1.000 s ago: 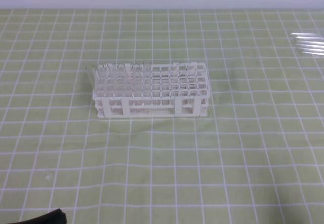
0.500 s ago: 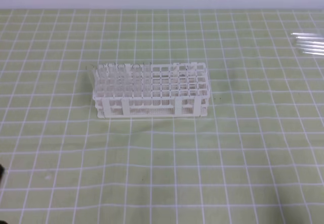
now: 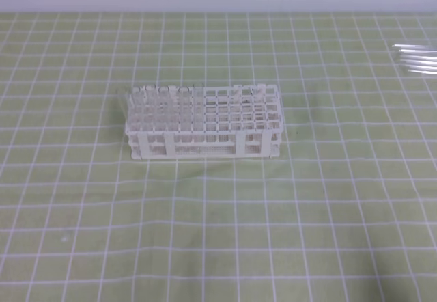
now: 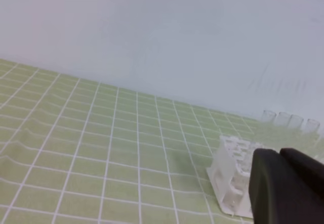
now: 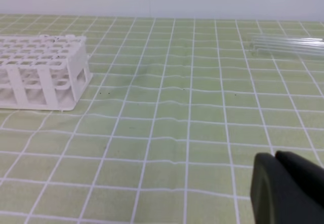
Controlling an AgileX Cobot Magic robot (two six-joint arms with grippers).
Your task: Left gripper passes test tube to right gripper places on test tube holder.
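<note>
Two end effectors are mine, and neither appears in the high view. Each shows only as a dark corner in its own wrist camera: the left end effector (image 4: 288,186) at lower right, the right end effector (image 5: 286,188) likewise. In both, the two fingers lie close together with only a thin seam between them, and the tips are in frame. I cannot tell whether either is fully closed. Nothing is visibly held by either.

Beyond the left end effector stands the rack (image 3: 202,121), white, upright, near the middle of the counter (image 3: 205,234). Its left-hand holes look filled with clear tubes; the right-hand holes look free. The left wrist camera shows several open tube mouths (image 4: 288,118) rising behind the rack.

Beyond the right end effector, well apart from the rack, loose tubes (image 5: 286,45) lie flat on the counter, side by side at the far right edge. Which one is the test tube to be passed, I cannot tell.

Assessment of handling: thin glass, so light, rigid and fragile. The surface is smooth and round, so likely slippery and liable to roll. I judge a gentle grip near one end best for the left end effector. That leaves the middle free for the right end effector at handover. Neighbouring tubes lie touching or nearly so, and may be knocked.
</note>
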